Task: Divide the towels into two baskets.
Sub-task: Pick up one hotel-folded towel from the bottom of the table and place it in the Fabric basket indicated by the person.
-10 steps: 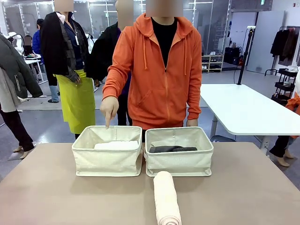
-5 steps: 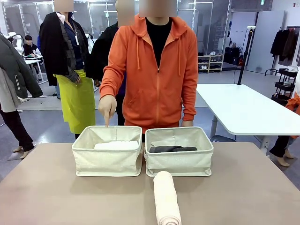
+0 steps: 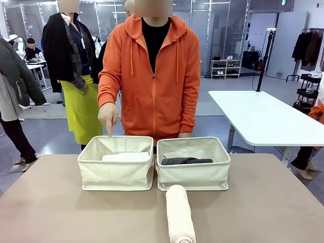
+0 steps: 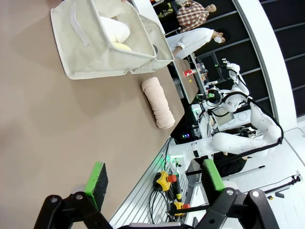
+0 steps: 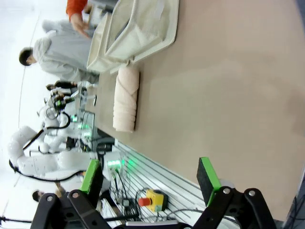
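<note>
1. Tabletop (image 3: pixel 61 212): brown, matte. Both baskets and one loose towel are carried on it.
2. Left basket (image 3: pixel 115 174): cream canvas, rectangular, set upright towards the far edge on the robot's left. It is placed just beside its twin.
3. Right basket (image 3: pixel 192 177): matching cream canvas bin, upright, set at the same depth as the left one.
4. White towel (image 3: pixel 125 157): rolled and laid inside the left basket. Its top is seen just above the near rim.
5. Pale yellow towel (image 4: pixel 121 46): rolled and lodged in the left basket next to the white roll, as seen from the left wrist.
6. Dark grey towel (image 3: pixel 185 161): laid lengthwise low inside the right basket.
7. Pink-beige towel (image 3: pixel 179 215): rolled and left outside both baskets on the tabletop. Its far end is at the right basket's near wall and its length is pointed towards the robot.
8. Person's hand (image 3: pixel 108 115): held above the far rim of the left basket, with the index finger pointed down into it.
9. Left end effector (image 4: pixel 155 177): jaws spread fully apart above bare tabletop, with nothing held.
10. Right end effector (image 5: pixel 148 175): jaws likewise spread wide, with nothing between the green pads.
</note>
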`<state>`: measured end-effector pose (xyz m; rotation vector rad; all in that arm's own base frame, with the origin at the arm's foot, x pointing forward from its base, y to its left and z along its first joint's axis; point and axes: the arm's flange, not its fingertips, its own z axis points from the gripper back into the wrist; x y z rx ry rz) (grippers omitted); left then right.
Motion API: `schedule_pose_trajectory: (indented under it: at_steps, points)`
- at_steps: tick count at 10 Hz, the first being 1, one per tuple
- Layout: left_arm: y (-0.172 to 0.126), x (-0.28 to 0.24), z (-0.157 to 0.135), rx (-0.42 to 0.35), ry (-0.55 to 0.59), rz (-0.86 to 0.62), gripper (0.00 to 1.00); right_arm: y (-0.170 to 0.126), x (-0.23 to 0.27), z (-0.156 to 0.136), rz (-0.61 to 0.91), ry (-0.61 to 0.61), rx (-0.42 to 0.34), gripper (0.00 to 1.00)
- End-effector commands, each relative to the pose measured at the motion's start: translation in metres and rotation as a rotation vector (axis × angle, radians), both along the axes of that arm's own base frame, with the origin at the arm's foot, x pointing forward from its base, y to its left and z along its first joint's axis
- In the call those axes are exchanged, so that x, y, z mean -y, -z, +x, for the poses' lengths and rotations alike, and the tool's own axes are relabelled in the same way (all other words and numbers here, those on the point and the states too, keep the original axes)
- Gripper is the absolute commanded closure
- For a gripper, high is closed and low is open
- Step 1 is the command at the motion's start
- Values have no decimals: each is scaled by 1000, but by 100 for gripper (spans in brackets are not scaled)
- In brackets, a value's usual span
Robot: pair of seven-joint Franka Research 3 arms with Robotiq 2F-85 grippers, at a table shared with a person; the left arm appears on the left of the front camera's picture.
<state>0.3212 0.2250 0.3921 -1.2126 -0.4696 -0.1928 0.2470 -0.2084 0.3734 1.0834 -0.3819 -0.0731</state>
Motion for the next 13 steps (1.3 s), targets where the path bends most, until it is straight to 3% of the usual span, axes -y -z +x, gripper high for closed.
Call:
schedule_pose_trajectory:
  at_steps: [1,3,5,8,9,13]
  points:
    - [-3,0,-3,5,-6,-6,0,-22,-42,20,-141,-256,56,0]
    - [-3,0,-3,5,-6,-6,0,-43,-123,47,-271,-445,47,0]
    - [-3,0,-3,5,-6,-6,0,-44,-199,68,-364,-550,-2,0]
    - [-3,0,-3,5,-6,-6,0,-18,-288,75,-465,-609,-77,0]
    - [-3,0,-3,5,-6,-6,0,-12,-308,71,-482,-627,-69,0]
    - [-3,0,-3,5,-6,-6,0,7,-349,65,-510,-610,-77,0]
